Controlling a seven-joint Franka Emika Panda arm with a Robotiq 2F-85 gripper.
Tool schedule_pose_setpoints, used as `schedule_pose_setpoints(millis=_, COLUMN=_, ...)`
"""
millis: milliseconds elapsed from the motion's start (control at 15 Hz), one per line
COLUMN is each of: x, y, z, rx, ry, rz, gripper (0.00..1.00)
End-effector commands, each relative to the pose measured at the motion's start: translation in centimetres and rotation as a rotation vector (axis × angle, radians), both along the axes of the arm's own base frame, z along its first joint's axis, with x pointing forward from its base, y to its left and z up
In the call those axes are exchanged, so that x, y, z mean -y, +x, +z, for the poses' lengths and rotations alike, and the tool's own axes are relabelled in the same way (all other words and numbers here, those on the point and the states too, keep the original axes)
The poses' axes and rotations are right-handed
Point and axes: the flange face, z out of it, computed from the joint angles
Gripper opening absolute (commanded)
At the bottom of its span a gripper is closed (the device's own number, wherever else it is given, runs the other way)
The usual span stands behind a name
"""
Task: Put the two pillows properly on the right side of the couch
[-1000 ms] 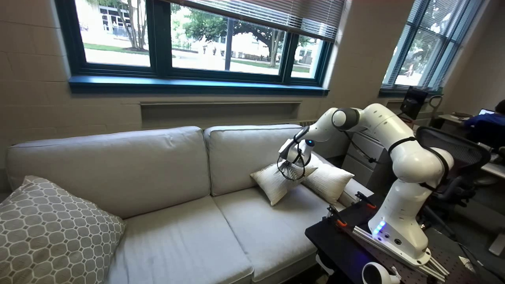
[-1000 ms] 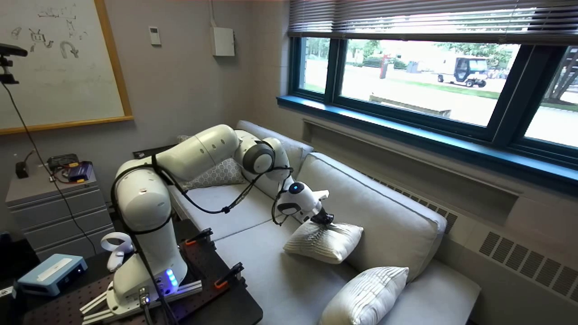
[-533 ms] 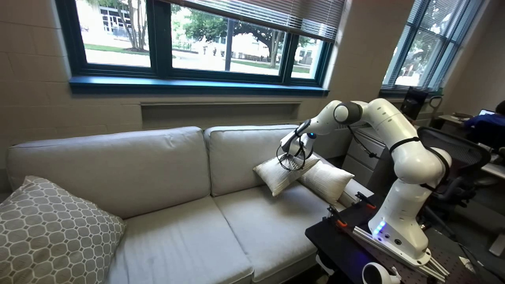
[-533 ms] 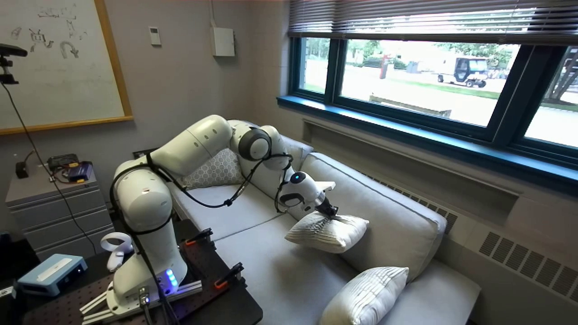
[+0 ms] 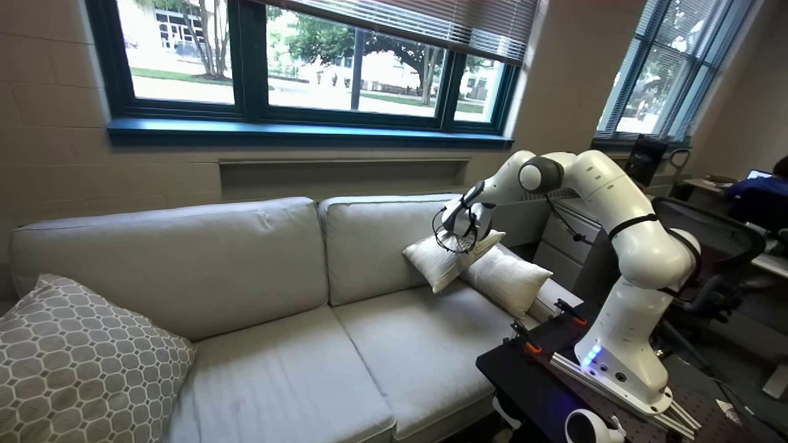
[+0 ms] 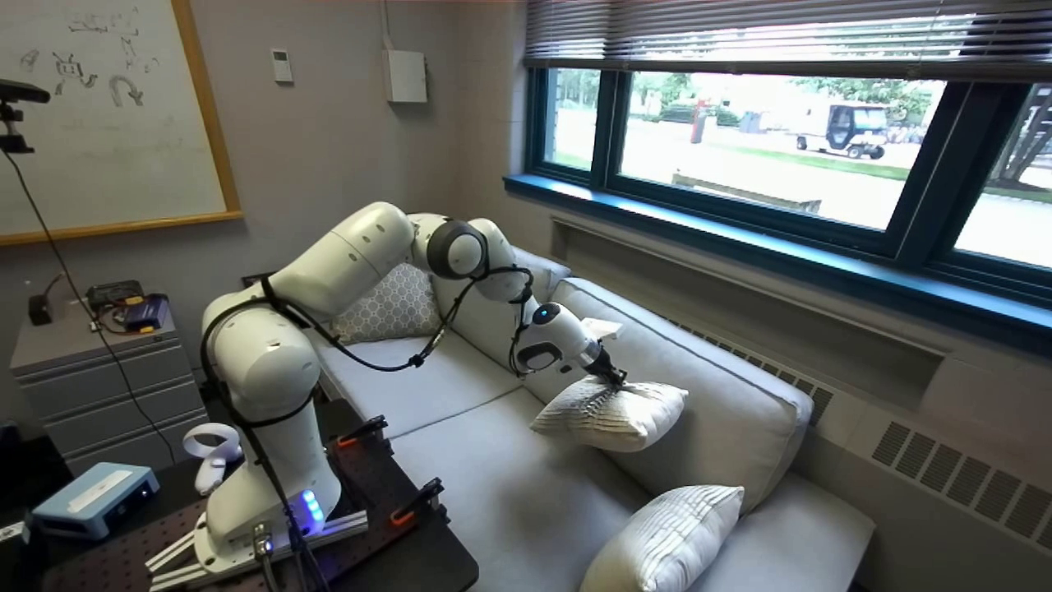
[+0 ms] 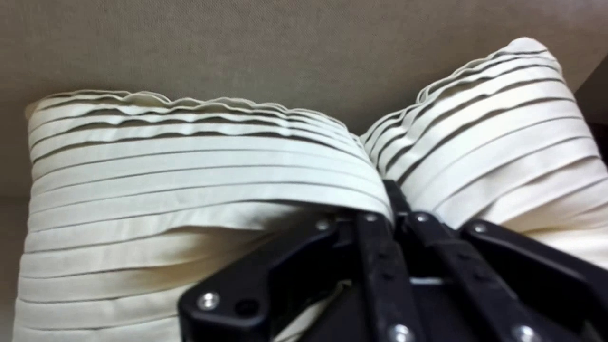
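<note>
At lower right in the wrist view, black jointed fingers (image 7: 398,198) clamp close together on one cream-white square pleated fabric pillow (image 7: 190,173).

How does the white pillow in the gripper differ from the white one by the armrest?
The held pillow is pinched by the gripper; the resting pillow is not. The held pillow is creased at the grip; the resting pillow looks plump where visible. The held pillow appears lifted off the couch seat; the resting pillow rests on it. Both are cream-white with pleats.
</note>
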Motion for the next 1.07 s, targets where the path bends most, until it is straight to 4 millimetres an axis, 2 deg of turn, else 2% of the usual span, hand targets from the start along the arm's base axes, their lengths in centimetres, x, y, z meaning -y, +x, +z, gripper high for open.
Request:
schedule_pose_setpoints(millis=0, x=0.3, y=2.2, z=0.7, rx=0.095, ry=0.107, rz=-0.052, gripper=0.03)
schedule_pose_setpoints(millis=400, x=4.1, y=3.6, z=-1.9, rx=0.161, ry=0.278, rz=-0.122, gripper=0.03)
schedule_pose_setpoints(millis=600, x=4.6, y=4.1, z=-4.0, rx=0.182, ry=0.327, rz=0.006, gripper=0.03)
schedule_pose_setpoints(millis=733, x=4.8, y=3.3, z=-4.7, rx=0.184, ry=0.333, rz=0.123, gripper=0.03)
schedule_pose_setpoints(millis=867, x=5.5, y=1.7, z=-5.0, rx=0.190, ry=0.302, rz=0.251, gripper=0.02)
schedule_pose_setpoints(millis=1000, x=7.0, y=-0.3, z=-5.2, rx=0.218, ry=0.266, rz=0.352, gripper=0.02)
